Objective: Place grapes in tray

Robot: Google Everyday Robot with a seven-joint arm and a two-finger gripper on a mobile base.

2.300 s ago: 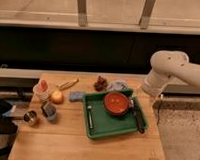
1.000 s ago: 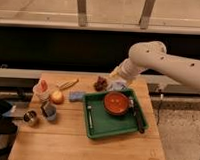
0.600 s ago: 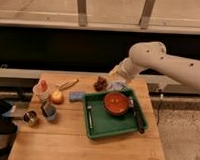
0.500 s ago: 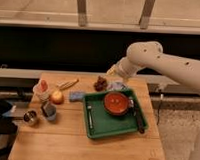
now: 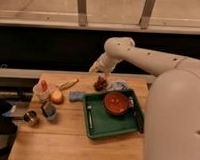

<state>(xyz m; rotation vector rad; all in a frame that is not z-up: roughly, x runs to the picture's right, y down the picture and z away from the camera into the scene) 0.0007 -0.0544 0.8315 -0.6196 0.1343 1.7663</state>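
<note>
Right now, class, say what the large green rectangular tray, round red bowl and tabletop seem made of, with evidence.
Green rectangular tray: likely plastic; uniform colour, moulded raised rim. Round red bowl: plastic or glazed ceramic; even red, hard to tell. Tabletop: seemingly wood; pale tan, plank-like look. The gripper hangs well above the dark purple grapes, beyond the tray.

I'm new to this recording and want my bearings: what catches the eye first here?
The big white robot arm fills the right side, and its gripper hangs well above the dark grapes near the back of the wooden table. In front of the grapes lies the green tray, with a red bowl in it.
</note>
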